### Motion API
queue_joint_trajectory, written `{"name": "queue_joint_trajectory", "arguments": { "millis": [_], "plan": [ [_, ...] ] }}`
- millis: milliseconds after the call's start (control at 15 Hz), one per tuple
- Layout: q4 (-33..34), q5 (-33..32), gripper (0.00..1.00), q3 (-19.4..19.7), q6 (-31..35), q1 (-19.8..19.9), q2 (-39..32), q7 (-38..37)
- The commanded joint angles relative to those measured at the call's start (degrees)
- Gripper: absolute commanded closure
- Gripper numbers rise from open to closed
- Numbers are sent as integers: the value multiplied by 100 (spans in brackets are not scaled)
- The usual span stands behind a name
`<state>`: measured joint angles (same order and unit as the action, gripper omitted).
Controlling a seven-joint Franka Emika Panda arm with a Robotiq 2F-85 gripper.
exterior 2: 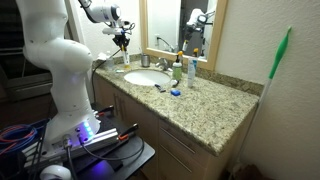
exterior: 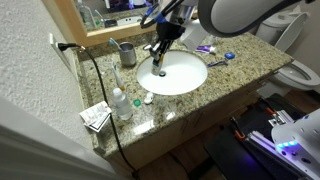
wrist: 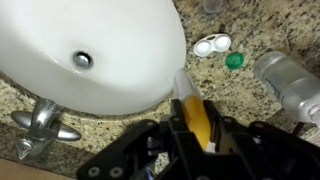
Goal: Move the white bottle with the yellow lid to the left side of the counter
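Note:
My gripper point(wrist: 196, 128) is shut on the white bottle with the yellow lid point(wrist: 183, 88). The yellow cap sits between the fingers and the pale body points toward the sink point(wrist: 90, 40). In both exterior views the gripper point(exterior: 161, 47) point(exterior 2: 122, 41) holds the bottle point(exterior: 160, 63) point(exterior 2: 124, 57) over the sink's rim by the faucet point(wrist: 42, 125). The speckled granite counter point(exterior: 245, 62) point(exterior 2: 215, 112) lies around the sink.
A clear bottle with a white cap point(exterior: 120, 103) point(wrist: 285, 80), a small box point(exterior: 95, 117), a white lens case point(wrist: 212, 45) and a green cap point(wrist: 234, 61) lie beside the sink. A metal cup point(exterior: 127, 52) stands by the mirror. A green-and-white bottle point(exterior 2: 177, 70) stands past the faucet.

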<state>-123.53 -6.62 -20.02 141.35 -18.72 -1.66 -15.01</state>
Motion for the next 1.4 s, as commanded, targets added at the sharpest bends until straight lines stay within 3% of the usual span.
{"name": "queue_joint_trajectory", "arguments": {
  "millis": [0, 67, 200, 267, 333, 1267, 1333],
  "plan": [
    [36, -245, 94, 57, -19, -30, 18, 105],
    [7, -257, 94, 58, 122, -29, 12, 87],
    [-23, 421, 94, 11, 365, -44, -46, 220],
    [9, 130, 94, 37, 133, -53, -2, 61],
    [10, 175, 74, 34, 153, -59, -3, 76],
    [10, 169, 74, 36, 151, -62, -4, 71],
    [10, 169, 94, 36, 151, -62, -4, 71]
  ]
}}
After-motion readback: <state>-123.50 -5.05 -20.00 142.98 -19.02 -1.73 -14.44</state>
